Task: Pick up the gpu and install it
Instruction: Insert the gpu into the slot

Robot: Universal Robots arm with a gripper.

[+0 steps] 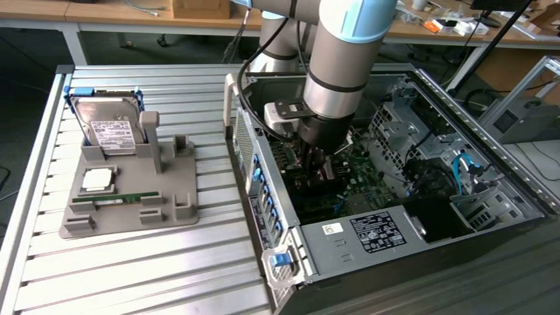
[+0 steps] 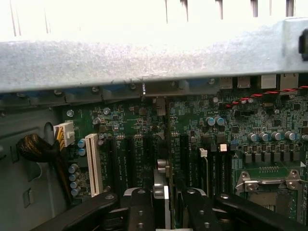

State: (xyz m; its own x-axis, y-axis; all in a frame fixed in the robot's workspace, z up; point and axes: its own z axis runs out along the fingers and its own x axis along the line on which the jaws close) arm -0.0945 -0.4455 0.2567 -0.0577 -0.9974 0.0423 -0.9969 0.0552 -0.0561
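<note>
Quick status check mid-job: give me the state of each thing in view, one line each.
gpu: on edge between the claw's fingers, above the motherboard slots.
claw: closed on the gpu, inside the case.
computer case: lying on its side, side panel off, motherboard exposed.
hard drive: standing upright in the grey holder.
memory stick: lying flat in the holder.
CPU socket: lever down, closed.

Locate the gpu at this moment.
The gpu stands on edge between the gripper jaws, inside the open computer case, just above the green motherboard slots.

Robotics lab: robot arm (image 1: 337, 59), open PC case (image 1: 394, 197) (cluttered benches (image 1: 131, 13) behind).
</note>
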